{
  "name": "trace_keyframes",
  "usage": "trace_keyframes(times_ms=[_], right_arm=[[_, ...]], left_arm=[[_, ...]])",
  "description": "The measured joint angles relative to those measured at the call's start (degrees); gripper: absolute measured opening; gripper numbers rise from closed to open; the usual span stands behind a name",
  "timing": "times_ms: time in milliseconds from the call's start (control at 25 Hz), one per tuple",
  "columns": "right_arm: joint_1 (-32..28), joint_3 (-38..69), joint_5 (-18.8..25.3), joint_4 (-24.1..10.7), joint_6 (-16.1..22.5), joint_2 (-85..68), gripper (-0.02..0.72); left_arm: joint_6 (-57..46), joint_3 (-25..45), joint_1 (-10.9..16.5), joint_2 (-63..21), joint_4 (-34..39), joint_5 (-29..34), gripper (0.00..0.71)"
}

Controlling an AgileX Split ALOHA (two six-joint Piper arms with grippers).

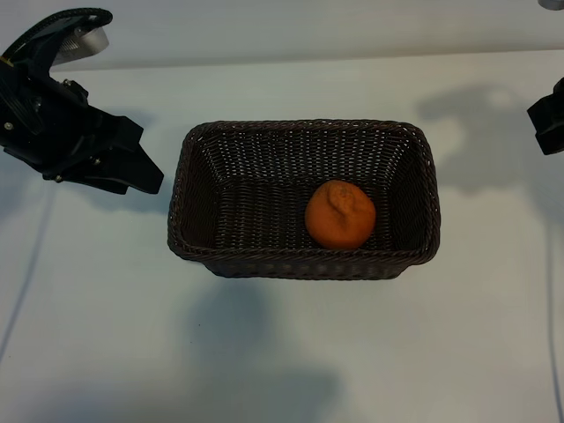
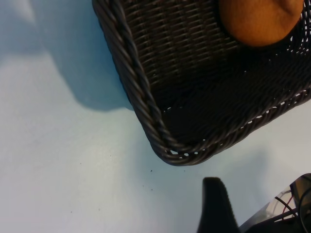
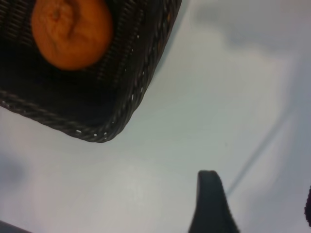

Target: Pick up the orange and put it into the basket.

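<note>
We find the small, round, dimpled bright-orange fruit [image 1: 340,214] already lying inside the large dark-brown woven wicker basket [image 1: 189,167] on the white tabletop [image 1: 97,317], both grippers empty (left [image 1: 132,172] apart, right unclear), so nothing but parking remains.

A pale, matte white table [image 1: 282,352] filled nearly the whole exterior view — smooth, bare of any pattern. Along its far edge ran a lighter strip of wall [image 1: 308,26], plain and off-white. Soft grey shadows lay across the surface, one broad patch near the front and another toward the far right corner — light fell from above.
</note>
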Motion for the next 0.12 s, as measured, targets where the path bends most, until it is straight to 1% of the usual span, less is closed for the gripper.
trace_keyframes(times_ms=[120], right_arm=[[0.0,0.0,0.0,0.05,0.0,0.0,0.432]], left_arm=[[0.0,0.0,0.0,0.0,0.0,0.0,0.489]])
